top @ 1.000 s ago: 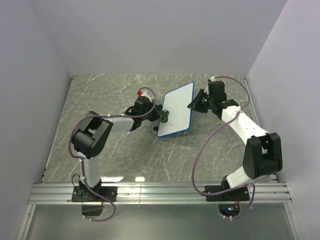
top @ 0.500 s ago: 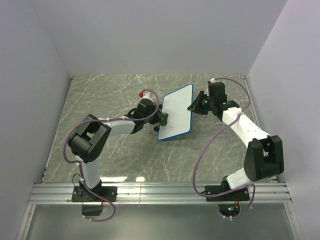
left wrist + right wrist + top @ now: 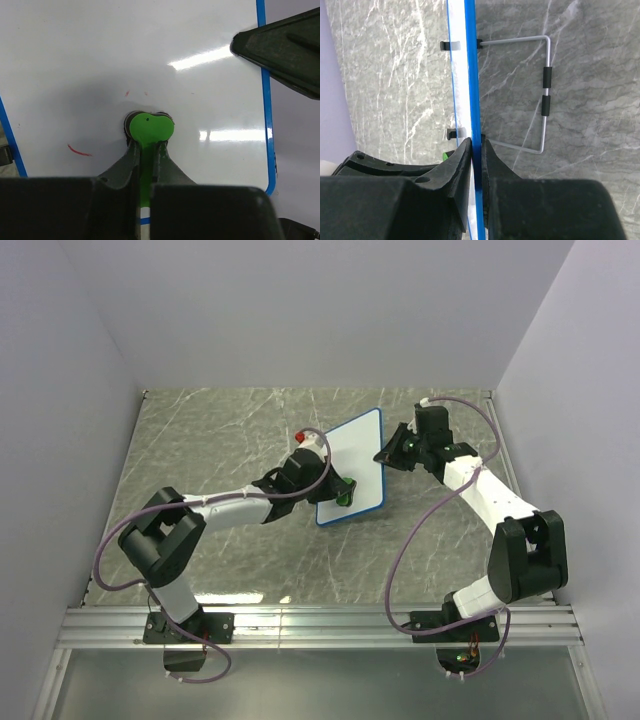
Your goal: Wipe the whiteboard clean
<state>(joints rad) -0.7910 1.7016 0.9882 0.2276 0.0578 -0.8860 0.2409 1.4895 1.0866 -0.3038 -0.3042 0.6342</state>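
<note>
— How's the whiteboard [image 3: 360,455] looking from where you're standing?
— It's leaning on its wire stand [image 3: 546,90] toward the back of the grey marbled table [image 3: 200,440], between the two arms. The blue-framed face is showing mostly clean white, with one short red stroke [image 3: 79,149] and a few red specks near the eraser.
— And the grippers?
— The right gripper [image 3: 476,149] is pinching the frame's edge. The left gripper [image 3: 148,147] is clamping a green eraser [image 3: 150,127] and pressing it against the face.

Lab robot cell: plain walls [image 3: 300,310] are enclosing a marbled table [image 3: 200,440]; an aluminium rail [image 3: 320,623] is edging it.
</note>
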